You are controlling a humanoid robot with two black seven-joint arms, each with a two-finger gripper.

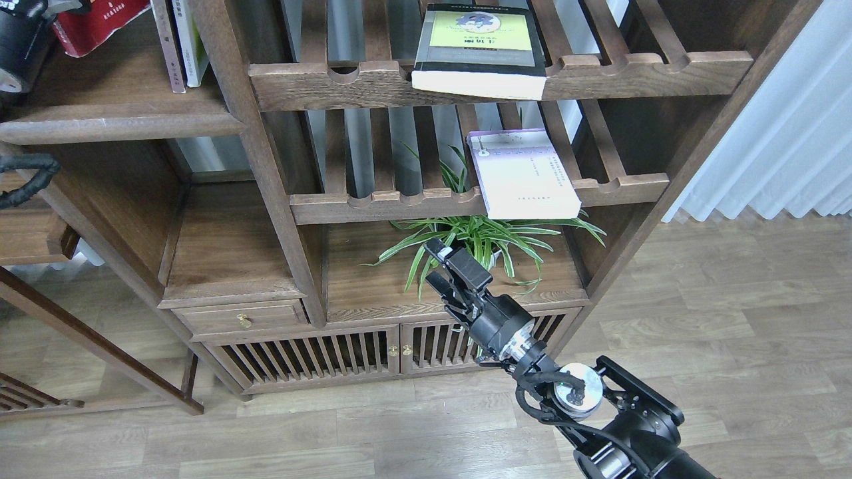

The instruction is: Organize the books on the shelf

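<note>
A: Where do the three paperbacks sit?

B: The thick black book with the yellow-green cover panel (pixel 480 50) lies flat on the upper slatted rack (pixel 599 70), its pale page edge hanging over the notched front rail. Below it, the pale lavender-white book (pixel 522 174) lies on the lower slatted rack (pixel 399 203), its near end sticking out past the rail. The red-covered book (pixel 100 23) is at the far upper left, above the solid dark-brown plank shelf (pixel 120 113), cut off by the picture's edge.

A: Is anything holding the red one?

B: A dark part of the left arm shows at the top left corner beside it, but the left tool's fingers lie out of view, so I cannot tell.

A: And the right tool?

B: The right tool (pixel 444 266) hovers low in the middle, in front of the green spider plant (pixel 492 239) that stands on the cabinet top. Its two black fingers (pixel 459 263) stand spread apart with nothing between them, well below the lavender-white book.

A: Anything else on the plank shelf?

B: Two thin upright books (pixel 180 43) stand at its right end, against the post.
</note>
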